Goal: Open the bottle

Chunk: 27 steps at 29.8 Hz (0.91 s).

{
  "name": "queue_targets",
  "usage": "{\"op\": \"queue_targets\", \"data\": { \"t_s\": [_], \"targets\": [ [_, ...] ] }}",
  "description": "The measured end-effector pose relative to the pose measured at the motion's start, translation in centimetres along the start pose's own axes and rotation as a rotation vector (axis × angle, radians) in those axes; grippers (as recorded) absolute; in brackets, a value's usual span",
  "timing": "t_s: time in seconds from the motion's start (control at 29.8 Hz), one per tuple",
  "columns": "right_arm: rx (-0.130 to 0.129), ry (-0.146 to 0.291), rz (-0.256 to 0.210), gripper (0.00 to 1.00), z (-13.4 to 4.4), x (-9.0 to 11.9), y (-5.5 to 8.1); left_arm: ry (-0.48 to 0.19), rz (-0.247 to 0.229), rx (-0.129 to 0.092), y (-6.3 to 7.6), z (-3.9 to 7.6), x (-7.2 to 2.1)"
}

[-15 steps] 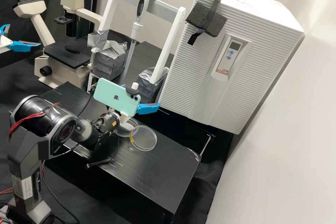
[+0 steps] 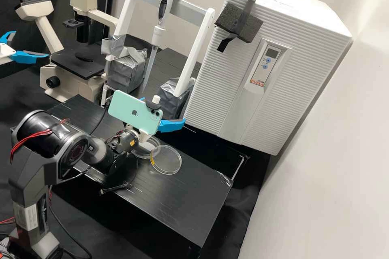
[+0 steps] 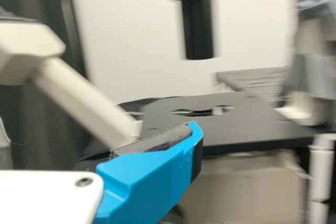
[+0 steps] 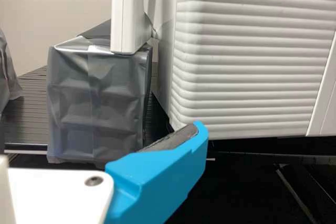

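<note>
A small white knob (image 2: 155, 98), part of the phone's clamp, peeks over the mint-green phone (image 2: 135, 114) mounted on the near arm; no bottle is seen behind the phone. My right gripper (image 2: 162, 110) sits there, its blue fingers (image 2: 171, 124) spread wide with nothing between them. In the right wrist view one blue finger (image 4: 163, 169) points toward a grey-taped block (image 4: 97, 103). My left gripper (image 2: 18, 46) hangs open at the far left edge, beside the microscope (image 2: 65, 64), with nothing in it; its finger (image 3: 157, 166) faces the microscope stage (image 3: 226, 121).
Two clear petri dishes (image 2: 166, 160) lie on the black platform (image 2: 178, 198) just in front of the phone. A pipette (image 2: 159, 24) hangs in a white stand (image 2: 194, 48) with taped feet. A big white ribbed machine (image 2: 279, 60) stands to the right.
The left gripper has shifted slightly rightward and down at the left edge. The right arm, the phone and the dishes have not moved.
</note>
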Motion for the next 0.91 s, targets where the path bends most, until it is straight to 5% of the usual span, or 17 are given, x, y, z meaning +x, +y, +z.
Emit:
{"op": "queue_targets", "data": {
  "t_s": [0.2,0.37,0.47,0.74,0.91],
  "targets": [
    [0.000,0.000,0.000,1.00,0.0,0.0,0.0,-0.197,-0.018,-0.003,-0.9,0.5,-2.12],
    [0.000,0.000,0.000,1.00,0.0,0.0,0.0,-0.242,-0.087,-0.050,-1.6,0.1,-3.74],
    [0.000,0.000,0.000,1.00,0.0,0.0,0.0,-0.272,-0.119,-0.057,-1.8,0.2,-4.54],
    [0.000,0.000,0.000,1.00,0.0,0.0,0.0,-0.437,-0.234,0.014,-3.2,1.6,-5.93],
    [0.000,0.000,0.000,1.00,0.0,0.0,0.0,-0.455,-0.256,0.009,-3.5,1.7,-6.12]
  ]
}}
